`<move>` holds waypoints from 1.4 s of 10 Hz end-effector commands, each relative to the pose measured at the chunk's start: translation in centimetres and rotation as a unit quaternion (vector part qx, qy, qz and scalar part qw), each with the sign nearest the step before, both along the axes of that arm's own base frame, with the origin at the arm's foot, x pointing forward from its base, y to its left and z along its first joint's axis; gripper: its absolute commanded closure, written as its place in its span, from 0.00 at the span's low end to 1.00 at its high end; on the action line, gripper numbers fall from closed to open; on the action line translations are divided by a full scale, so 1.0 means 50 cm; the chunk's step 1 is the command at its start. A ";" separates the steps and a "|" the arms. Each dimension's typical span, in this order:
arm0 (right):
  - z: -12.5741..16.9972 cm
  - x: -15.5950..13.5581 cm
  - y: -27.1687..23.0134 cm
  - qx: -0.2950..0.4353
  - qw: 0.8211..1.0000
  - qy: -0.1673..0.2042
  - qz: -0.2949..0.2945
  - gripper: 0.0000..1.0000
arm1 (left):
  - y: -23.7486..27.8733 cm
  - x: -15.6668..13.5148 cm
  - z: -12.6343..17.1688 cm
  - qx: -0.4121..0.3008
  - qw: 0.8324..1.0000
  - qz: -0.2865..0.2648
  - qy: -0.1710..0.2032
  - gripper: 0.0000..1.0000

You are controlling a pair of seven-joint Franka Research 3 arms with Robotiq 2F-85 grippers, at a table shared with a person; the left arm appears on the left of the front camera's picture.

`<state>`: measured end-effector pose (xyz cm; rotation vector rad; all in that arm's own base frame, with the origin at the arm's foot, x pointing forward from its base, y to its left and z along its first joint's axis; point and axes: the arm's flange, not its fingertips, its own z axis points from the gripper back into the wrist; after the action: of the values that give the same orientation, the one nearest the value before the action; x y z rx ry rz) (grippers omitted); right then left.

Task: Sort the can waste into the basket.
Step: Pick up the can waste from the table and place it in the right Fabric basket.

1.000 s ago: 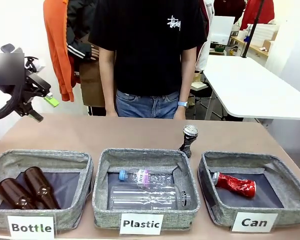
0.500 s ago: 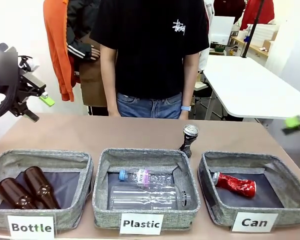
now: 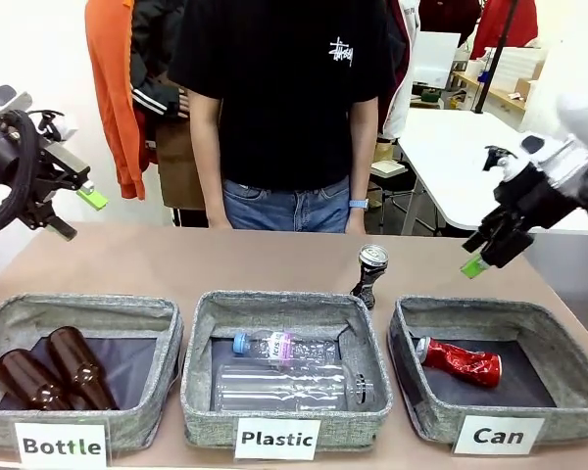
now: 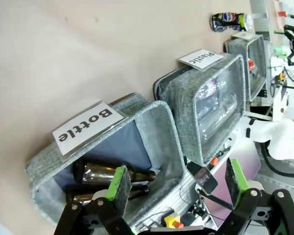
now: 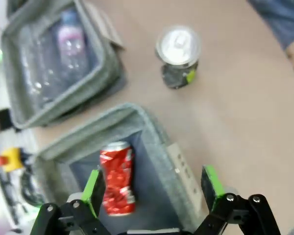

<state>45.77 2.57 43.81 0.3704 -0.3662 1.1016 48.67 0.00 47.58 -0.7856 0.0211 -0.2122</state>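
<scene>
black can (image 3: 370, 273): open table around | Plastic bin (image 3: 285, 364) just in front | person (image 3: 289, 108) behind

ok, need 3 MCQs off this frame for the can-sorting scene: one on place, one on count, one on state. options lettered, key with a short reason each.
1. Where is the black can?
A. In the Can basket
B. On the table behind the baskets
C. In the Plastic basket

2. How many cans lie in the Can basket?
A. None
B. One
C. Two

3. How is the right gripper?
A. Open, holding nothing
B. Shut on the red can
C. Shut on a bottle

Key:
1 B, it stands upright on the bare tabletop.
2 B, just the red can lies inside.
3 A, its pads stand wide apart above that basket.
</scene>
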 end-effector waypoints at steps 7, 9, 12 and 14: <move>-0.041 0.076 -0.020 0.052 0.998 -0.008 0.027 0.00 | 0.000 -0.008 0.001 -0.007 1.000 0.002 -0.003 0.00; -0.067 0.151 -0.023 0.070 0.995 -0.022 0.066 0.00 | 0.000 -0.008 0.001 -0.007 1.000 0.002 -0.003 0.00; -0.101 0.216 0.000 0.053 0.993 -0.028 0.106 0.00 | 0.000 -0.008 0.001 -0.007 1.000 0.002 -0.003 0.00; -0.140 0.251 0.017 0.047 0.987 -0.032 0.153 0.00 | 0.000 -0.008 0.001 -0.007 1.000 0.002 -0.003 0.00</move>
<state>57.25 3.88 37.31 0.4774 -0.4385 1.3248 48.65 0.01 47.58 -0.7857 0.0211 -0.2119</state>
